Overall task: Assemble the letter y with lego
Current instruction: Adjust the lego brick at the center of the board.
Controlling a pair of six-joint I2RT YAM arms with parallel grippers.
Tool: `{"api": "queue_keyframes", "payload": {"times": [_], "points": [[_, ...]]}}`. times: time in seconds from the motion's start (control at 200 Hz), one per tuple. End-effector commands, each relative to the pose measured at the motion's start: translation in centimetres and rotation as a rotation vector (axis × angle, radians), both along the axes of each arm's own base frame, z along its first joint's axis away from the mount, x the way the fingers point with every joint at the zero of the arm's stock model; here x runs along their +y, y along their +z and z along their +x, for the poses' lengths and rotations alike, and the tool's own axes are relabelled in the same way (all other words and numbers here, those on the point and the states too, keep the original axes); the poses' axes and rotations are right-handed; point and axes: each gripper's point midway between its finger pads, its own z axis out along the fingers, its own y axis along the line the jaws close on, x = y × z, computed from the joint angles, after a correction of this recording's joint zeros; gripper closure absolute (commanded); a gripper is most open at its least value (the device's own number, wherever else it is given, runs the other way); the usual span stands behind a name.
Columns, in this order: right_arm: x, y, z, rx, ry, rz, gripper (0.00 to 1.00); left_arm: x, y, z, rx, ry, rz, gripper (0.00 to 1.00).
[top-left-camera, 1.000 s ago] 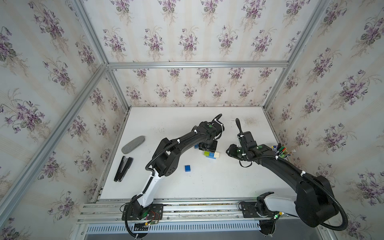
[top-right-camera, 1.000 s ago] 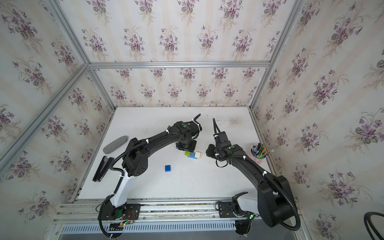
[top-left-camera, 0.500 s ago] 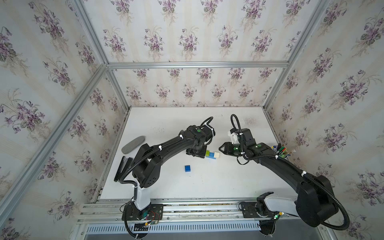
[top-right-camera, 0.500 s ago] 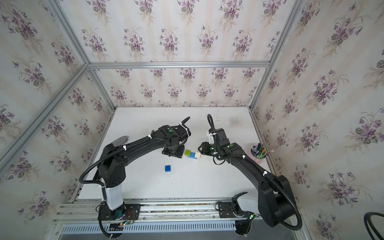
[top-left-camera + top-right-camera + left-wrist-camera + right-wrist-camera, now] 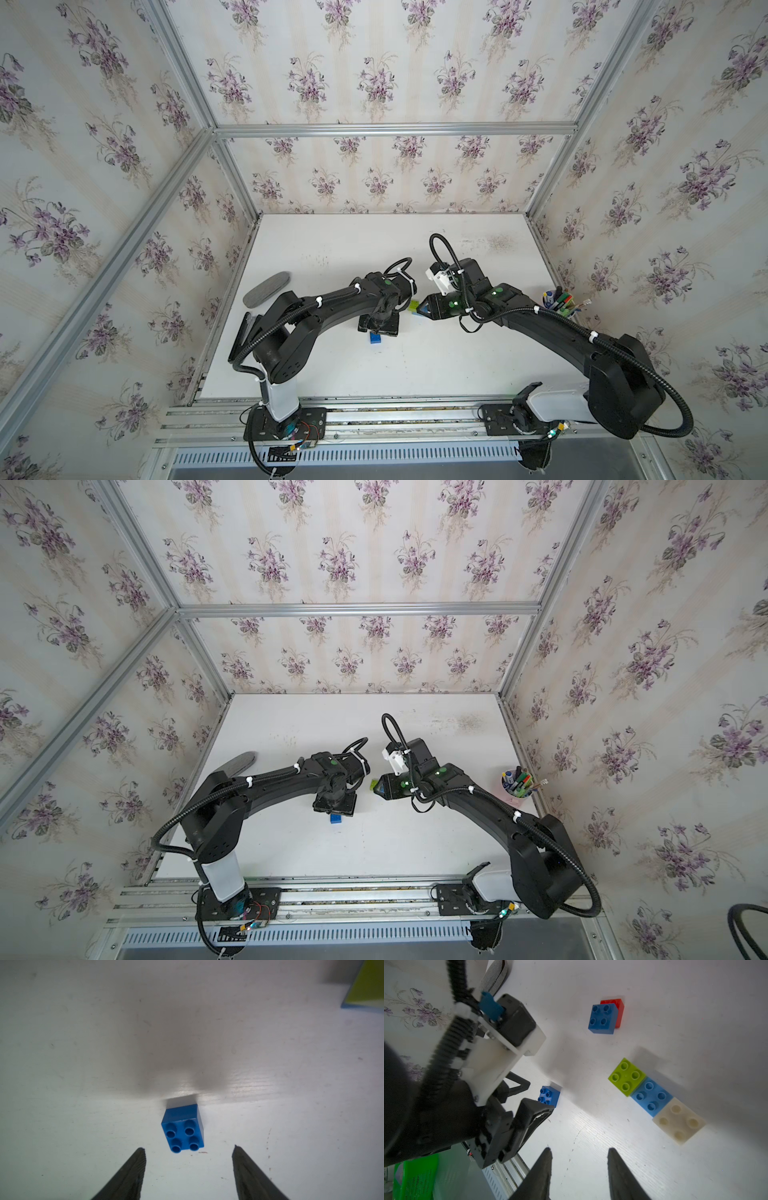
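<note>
A loose dark blue lego brick (image 5: 182, 1128) lies studs-up on the white table, just ahead of my left gripper (image 5: 188, 1147), which is open and empty, its fingertips apart from it. In both top views this brick (image 5: 376, 338) peeks out under the left gripper (image 5: 379, 326). In the right wrist view, a lime green brick (image 5: 626, 1076) and a cream-white brick (image 5: 679, 1120) sit on the ends of a light blue brick (image 5: 651, 1096). Farther off, another dark blue brick (image 5: 602, 1019) rests against a red one (image 5: 619, 1009). My right gripper (image 5: 579, 1149) is open and empty, short of the row.
A cup of pens (image 5: 559, 303) stands at the table's right edge. A grey oval pad (image 5: 266, 288) and a black tool (image 5: 245, 336) lie along the left edge. The two wrists nearly meet over the table (image 5: 332, 249). A green basket (image 5: 415, 1178) shows off the table.
My left gripper has swung from the brick cluster toward the front, down over the loose dark blue brick, and its jaws have widened. My right gripper has moved left toward the green end of the row.
</note>
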Motion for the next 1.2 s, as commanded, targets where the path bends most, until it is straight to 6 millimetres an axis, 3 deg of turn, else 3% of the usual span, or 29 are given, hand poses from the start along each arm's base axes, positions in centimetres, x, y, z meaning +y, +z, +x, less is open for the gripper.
{"api": "queue_keyframes", "payload": {"times": [0.0,0.245,0.425,0.734,0.919,1.074,1.194], "points": [[-0.3,0.0,-0.1,-0.008,0.008,-0.022,0.55,-0.3,-0.9,0.3,0.002,0.045,-0.012,0.32],[-0.5,-0.2,0.0,-0.014,-0.004,-0.032,0.55,0.8,-2.0,-0.3,0.025,0.075,0.014,0.34],[-0.6,-0.4,0.4,-0.02,-0.011,-0.051,0.55,0.0,-2.5,-0.4,0.051,0.053,-0.006,0.53],[-1.0,-0.9,0.8,-0.024,-0.034,-0.075,0.55,-1.4,-2.0,0.7,0.04,-0.01,-0.036,0.75],[-1.6,-1.5,1.2,-0.019,-0.073,-0.106,0.56,-3.1,-1.8,2.9,0.027,-0.092,-0.059,0.76],[-2.4,-2.0,1.9,-0.022,-0.118,-0.14,0.54,-3.0,-2.4,4.1,0.05,-0.128,-0.043,0.73],[-2.6,-1.9,3.2,-0.018,-0.155,-0.143,0.51,-3.1,-2.7,4.5,0.065,-0.152,-0.037,0.58]]}}
